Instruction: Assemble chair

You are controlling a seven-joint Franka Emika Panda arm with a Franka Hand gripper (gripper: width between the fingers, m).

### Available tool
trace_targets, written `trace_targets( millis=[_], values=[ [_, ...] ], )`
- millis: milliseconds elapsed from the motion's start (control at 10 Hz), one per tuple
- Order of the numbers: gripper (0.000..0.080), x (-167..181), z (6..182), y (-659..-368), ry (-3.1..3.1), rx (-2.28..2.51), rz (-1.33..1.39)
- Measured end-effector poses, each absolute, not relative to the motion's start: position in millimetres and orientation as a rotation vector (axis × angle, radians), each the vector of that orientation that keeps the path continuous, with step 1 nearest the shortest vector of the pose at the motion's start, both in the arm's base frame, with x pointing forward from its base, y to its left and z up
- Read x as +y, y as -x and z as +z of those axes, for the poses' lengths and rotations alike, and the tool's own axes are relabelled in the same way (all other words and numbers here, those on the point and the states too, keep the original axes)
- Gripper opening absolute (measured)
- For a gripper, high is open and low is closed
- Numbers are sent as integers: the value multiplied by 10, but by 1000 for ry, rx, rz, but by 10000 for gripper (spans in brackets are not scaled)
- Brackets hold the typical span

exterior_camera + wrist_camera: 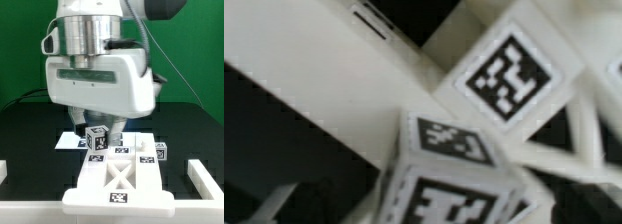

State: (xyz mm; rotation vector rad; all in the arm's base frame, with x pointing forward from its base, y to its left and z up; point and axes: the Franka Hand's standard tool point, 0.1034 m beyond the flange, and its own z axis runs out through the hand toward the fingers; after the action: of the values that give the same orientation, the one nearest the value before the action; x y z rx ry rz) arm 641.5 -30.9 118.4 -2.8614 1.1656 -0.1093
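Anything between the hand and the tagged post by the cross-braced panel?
Nothing visible does. The hand sits right over the upright post, which stands between its fingers at the far end of the cross-braced panel. Contact cannot be told.

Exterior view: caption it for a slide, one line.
Panda hand lowered over a tagged white post standing on the slotted chair panel, black table behind.

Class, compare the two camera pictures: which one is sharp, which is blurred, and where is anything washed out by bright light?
Exterior view: fairly sharp and evenly lit, though the white chair panel is bright enough to lose surface detail. Wrist view: very close, soft and blurred; the tagged post fills the lower middle, its black-and-white tags smeared at the edges.
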Motion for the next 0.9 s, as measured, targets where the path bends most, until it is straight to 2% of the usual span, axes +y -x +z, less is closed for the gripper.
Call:
trace_targets(
  millis=[300, 600, 900],
  values=[
    [647, -236, 1268, -6443, 3029, 607, -102],
    [648, -258, 1246, -6437, 3090, 274, -107],
    [648, -292, 1172, -6393, 3129, -260, -129]
  ],
)
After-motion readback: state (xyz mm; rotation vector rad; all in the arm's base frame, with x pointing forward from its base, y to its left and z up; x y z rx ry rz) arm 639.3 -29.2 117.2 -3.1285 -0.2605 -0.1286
